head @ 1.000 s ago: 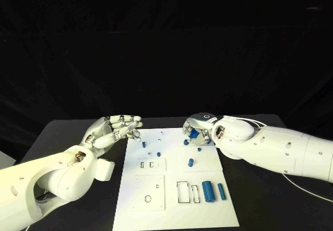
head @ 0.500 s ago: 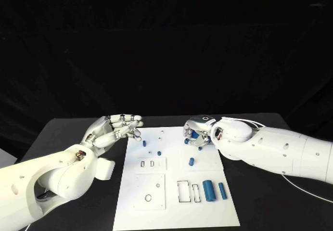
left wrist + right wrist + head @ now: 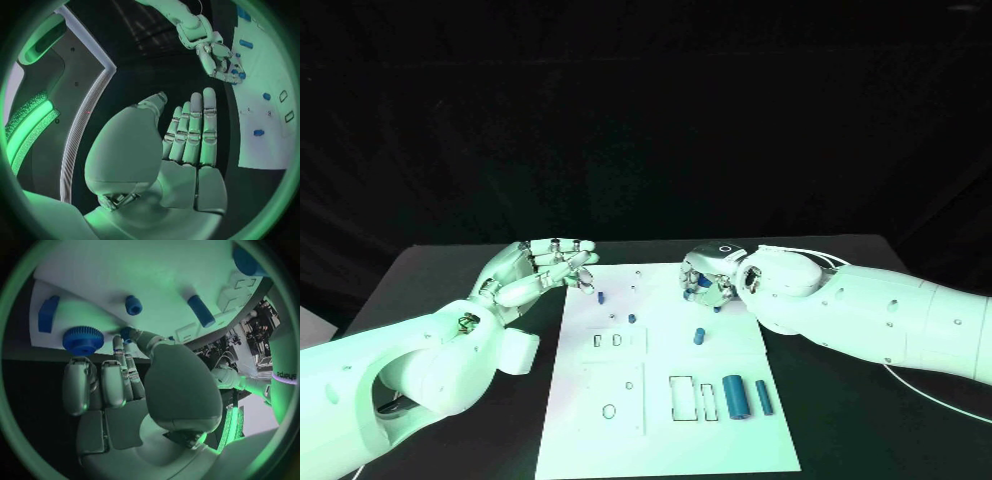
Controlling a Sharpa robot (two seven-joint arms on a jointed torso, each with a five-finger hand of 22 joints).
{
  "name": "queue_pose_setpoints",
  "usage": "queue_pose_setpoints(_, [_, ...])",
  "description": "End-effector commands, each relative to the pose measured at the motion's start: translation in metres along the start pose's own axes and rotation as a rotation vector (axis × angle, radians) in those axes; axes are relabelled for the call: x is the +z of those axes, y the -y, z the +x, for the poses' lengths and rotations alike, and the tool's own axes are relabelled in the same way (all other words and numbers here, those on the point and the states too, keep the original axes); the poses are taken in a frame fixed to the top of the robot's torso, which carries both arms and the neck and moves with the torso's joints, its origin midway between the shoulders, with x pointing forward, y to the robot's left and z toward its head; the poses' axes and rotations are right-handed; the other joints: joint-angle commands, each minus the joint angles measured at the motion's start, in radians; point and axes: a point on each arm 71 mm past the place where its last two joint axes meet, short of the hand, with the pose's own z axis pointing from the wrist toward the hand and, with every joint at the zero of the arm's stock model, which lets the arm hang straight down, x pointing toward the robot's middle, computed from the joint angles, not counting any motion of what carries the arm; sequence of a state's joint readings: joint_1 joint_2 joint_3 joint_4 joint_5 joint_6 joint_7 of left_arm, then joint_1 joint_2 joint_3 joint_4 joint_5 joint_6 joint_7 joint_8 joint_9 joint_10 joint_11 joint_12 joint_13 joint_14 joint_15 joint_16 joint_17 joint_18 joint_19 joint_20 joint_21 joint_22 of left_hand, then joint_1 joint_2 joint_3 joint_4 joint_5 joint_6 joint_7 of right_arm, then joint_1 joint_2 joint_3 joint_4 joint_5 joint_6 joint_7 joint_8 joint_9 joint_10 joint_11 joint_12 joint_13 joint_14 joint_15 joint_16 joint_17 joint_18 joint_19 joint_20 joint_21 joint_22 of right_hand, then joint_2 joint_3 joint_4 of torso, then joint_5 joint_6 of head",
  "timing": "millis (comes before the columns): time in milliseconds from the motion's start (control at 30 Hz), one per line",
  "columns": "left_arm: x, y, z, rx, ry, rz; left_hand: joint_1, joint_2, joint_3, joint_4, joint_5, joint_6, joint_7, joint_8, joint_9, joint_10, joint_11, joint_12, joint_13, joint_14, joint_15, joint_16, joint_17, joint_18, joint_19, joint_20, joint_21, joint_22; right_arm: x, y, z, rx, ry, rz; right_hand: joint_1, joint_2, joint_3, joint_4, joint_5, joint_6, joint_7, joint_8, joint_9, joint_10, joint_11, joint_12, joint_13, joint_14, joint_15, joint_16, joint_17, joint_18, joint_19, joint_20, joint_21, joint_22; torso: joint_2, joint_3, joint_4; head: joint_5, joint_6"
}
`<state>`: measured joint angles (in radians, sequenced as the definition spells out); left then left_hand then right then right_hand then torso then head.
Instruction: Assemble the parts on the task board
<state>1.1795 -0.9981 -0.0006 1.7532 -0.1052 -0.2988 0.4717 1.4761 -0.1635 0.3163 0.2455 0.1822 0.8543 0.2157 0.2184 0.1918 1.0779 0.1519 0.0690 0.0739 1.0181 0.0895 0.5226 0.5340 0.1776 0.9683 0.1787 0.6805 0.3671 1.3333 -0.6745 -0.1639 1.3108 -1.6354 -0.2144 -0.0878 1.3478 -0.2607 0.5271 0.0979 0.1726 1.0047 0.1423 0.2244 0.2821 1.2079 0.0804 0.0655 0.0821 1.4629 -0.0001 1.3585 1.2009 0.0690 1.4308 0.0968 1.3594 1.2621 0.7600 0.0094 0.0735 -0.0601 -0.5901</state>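
The white task board (image 3: 668,420) lies mid-table. My right hand (image 3: 711,273) hovers low over its far right corner with fingers curled down; in the right wrist view its thumb and a fingertip (image 3: 117,342) meet on a small blue peg (image 3: 125,332) at the board's surface. Beside it sit a blue knurled wheel (image 3: 82,339) and a blue block (image 3: 47,314). My left hand (image 3: 535,270) floats open left of the board, fingers straight, holding nothing. The left wrist view shows its palm (image 3: 181,150) and the right hand (image 3: 219,57) beyond.
Small blue pegs (image 3: 600,297) (image 3: 630,318) (image 3: 698,336) stand on the board. A thick blue cylinder (image 3: 734,396) and a thinner one (image 3: 762,394) lie near its front right, beside outlined slots (image 3: 678,398). Black table (image 3: 877,420) surrounds the board.
My right hand has dropped slightly toward the board and its fingers have stayed about as closed as before. The left hand has stayed still.
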Motion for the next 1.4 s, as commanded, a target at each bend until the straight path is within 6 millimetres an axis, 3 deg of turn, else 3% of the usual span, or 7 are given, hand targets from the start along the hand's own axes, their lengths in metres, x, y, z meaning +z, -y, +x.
queue_pose_setpoints(33, [0.001,0.001,0.002,-0.010,-0.017,0.003,0.001,-0.006,0.006,0.001,-0.003,-0.006,-0.003,0.006,0.001,-0.003,0.002,-0.004,-0.001,-0.006,0.000,0.003,0.001,0.001,-0.009,0.000,0.002,0.001,0.001,-0.003,0.002,-0.004,-0.018,-0.010,-0.002,0.010,0.002,0.006,0.002,0.007,0.001,0.002,0.001,0.005,0.001,0.003,0.001,0.047,0.001,0.004,0.000,-0.006,0.005,0.001,0.004,0.001,0.002,-0.0001,0.0016,0.000,0.000])
queue_pose_setpoints(233, [0.001,0.001,0.002,-0.010,-0.017,0.000,0.005,-0.005,0.008,-0.001,-0.004,-0.006,-0.003,0.006,0.001,-0.003,0.002,-0.004,-0.001,-0.007,0.000,0.005,0.003,0.002,-0.012,0.000,0.008,0.005,0.002,-0.004,0.002,-0.003,-0.016,-0.010,-0.001,0.021,0.010,0.011,0.003,0.012,-0.001,0.006,0.007,0.012,-0.001,0.004,0.002,0.046,0.000,0.008,0.000,-0.006,0.004,0.002,0.006,0.004,0.003,-0.0004,0.0025,-0.001,-0.001])
queue_pose_setpoints(400, [0.001,0.001,0.002,-0.009,-0.017,-0.001,0.006,-0.004,0.009,-0.001,-0.004,-0.006,-0.003,0.006,0.002,-0.003,0.002,-0.004,-0.001,-0.008,0.000,0.006,0.004,0.002,-0.014,0.000,0.011,0.007,0.003,-0.004,0.000,-0.003,0.006,0.002,0.015,0.057,0.037,0.010,-0.020,0.036,-0.010,0.023,0.023,0.040,-0.011,0.008,0.007,0.045,-0.008,0.015,0.003,-0.008,0.007,-0.002,0.018,0.021,0.004,0.0000,0.0001,0.001,-0.002])
queue_pose_setpoints(633, [0.001,0.001,0.001,-0.009,-0.016,-0.002,0.007,-0.004,0.011,-0.002,-0.004,-0.006,-0.002,0.006,0.002,-0.004,0.002,-0.004,-0.001,-0.009,0.000,0.007,0.005,0.002,-0.016,0.000,0.014,0.009,0.003,-0.006,-0.004,-0.010,0.063,0.018,0.043,0.076,0.060,-0.018,-0.032,0.063,-0.017,0.049,0.050,0.078,-0.023,0.013,0.019,0.044,-0.020,0.021,0.002,-0.013,0.015,-0.010,0.035,0.048,0.004,-0.0003,0.0016,0.003,0.001])
queue_pose_setpoints(933, [0.002,0.001,-0.001,-0.005,-0.010,-0.002,0.010,-0.004,0.014,-0.004,-0.003,-0.007,-0.001,0.005,0.002,-0.005,0.003,-0.004,-0.002,-0.010,0.000,0.009,0.007,0.002,-0.019,0.000,0.020,0.013,0.007,-0.014,-0.018,-0.015,0.164,0.032,0.042,0.073,0.069,-0.027,-0.036,0.056,-0.012,0.049,0.059,0.073,-0.019,0.004,0.019,0.042,-0.017,0.022,-0.002,-0.013,0.013,-0.010,0.036,0.049,0.005,-0.0015,0.0009,0.006,0.007])
queue_pose_setpoints(1200, [0.003,0.002,0.001,-0.007,-0.014,-0.002,0.010,-0.004,0.014,-0.004,-0.003,-0.007,-0.001,0.005,0.002,-0.005,0.003,-0.004,-0.002,-0.010,0.000,0.009,0.007,0.002,-0.019,0.000,0.020,0.013,0.021,-0.030,-0.029,-0.019,0.249,0.030,0.041,0.072,0.069,-0.028,-0.037,0.055,-0.012,0.049,0.059,0.073,-0.018,0.003,0.019,0.042,-0.017,0.022,-0.002,-0.013,0.014,-0.010,0.036,0.050,0.007,-0.0011,0.0068,0.006,0.009])
queue_pose_setpoints(1400, [0.004,0.001,0.002,-0.009,-0.019,-0.002,0.011,-0.004,0.015,-0.005,-0.003,-0.009,-0.001,0.004,0.002,-0.006,0.003,-0.004,-0.002,-0.011,0.001,0.010,0.008,0.002,-0.022,0.000,0.023,0.015,0.032,-0.043,-0.033,-0.034,0.293,0.020,0.042,0.072,0.071,-0.030,-0.036,0.055,-0.012,0.049,0.060,0.073,-0.018,0.002,0.020,0.042,-0.016,0.022,-0.002,-0.014,0.015,-0.010,0.038,0.053,0.007,-0.0006,0.0034,0.009,0.008])
